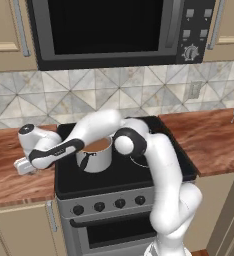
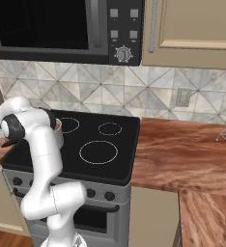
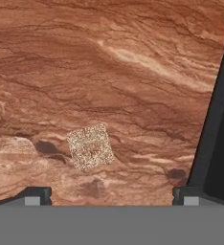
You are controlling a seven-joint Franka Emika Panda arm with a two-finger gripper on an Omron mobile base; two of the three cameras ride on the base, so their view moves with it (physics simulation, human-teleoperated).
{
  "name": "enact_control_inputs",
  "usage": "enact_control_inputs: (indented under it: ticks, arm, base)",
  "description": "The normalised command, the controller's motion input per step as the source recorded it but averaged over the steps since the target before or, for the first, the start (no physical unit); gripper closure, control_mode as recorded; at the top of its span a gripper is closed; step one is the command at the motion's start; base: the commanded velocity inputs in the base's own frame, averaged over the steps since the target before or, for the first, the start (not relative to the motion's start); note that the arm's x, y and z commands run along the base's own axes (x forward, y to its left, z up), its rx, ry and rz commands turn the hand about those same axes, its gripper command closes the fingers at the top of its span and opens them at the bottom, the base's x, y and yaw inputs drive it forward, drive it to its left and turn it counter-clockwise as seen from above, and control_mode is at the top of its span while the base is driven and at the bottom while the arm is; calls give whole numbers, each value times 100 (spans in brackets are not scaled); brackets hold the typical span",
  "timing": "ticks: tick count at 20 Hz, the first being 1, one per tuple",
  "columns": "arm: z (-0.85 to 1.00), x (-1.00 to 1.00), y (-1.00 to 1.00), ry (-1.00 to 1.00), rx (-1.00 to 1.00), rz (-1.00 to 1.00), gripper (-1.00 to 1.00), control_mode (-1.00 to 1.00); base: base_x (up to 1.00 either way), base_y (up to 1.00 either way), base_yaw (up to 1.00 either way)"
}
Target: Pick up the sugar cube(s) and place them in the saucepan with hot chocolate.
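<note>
**Tool poised over 1 sugar cube on the bench left of the stove; not yet gripped**

The sugar cube (image 3: 90,147) lies flat on the bench (image 3: 133,72), a small speckled, grainy block with a pale sandy face, turned slightly out of square to the hand view. It rests on reddish-brown wood-grain with lighter streaks and dark knots.

The tool (image 3: 111,194) hangs directly above it. Its 2 dark fingertips (image 3: 37,194) stand wide apart at either side of the hand view, with the cube between them but nearer the left tip. Nothing is clamped.

The dark edge of the stove (image 1: 124,175) runs along the right side of the hand view. In the left base view the hand sits low over the bench just left of the stove. The saucepan with hot chocolate (image 1: 95,154) stands on the near-left burner, a shiny steel cylinder with brown liquid inside, partly crossed by the white forearm.

Risks, as judged:
- The cube sits off-centre and rotated. Closing as is could nudge it aside or pinch a corner, letting it slip free.
- The grainy block is small; a shallow descent may close above it.
- The forearm passes close over the pan. A careless lift could strike the rim and spill liquid.
</note>
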Motion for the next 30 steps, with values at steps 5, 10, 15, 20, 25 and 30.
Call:
enact_control_inputs:
  ticks: [5,10,15,20,25,30]
  arm:
    - [-11,27,20,0,0,0,-100,-100]
    - [-7,24,20,0,0,0,-100,-100]
    - [-8,20,16,0,0,0,-100,-100]
    - [-14,-1,1,3,0,0,-100,-100]
    - [-12,-11,-4,0,0,-1,-100,-100]
    - [-17,-2,-12,1,0,0,-100,-100]
  base:
    - [0,0,0]
    - [0,0,0]
    - [0,0,0]
    - [0,0,0]
    - [0,0,0]
    - [0,0,0]
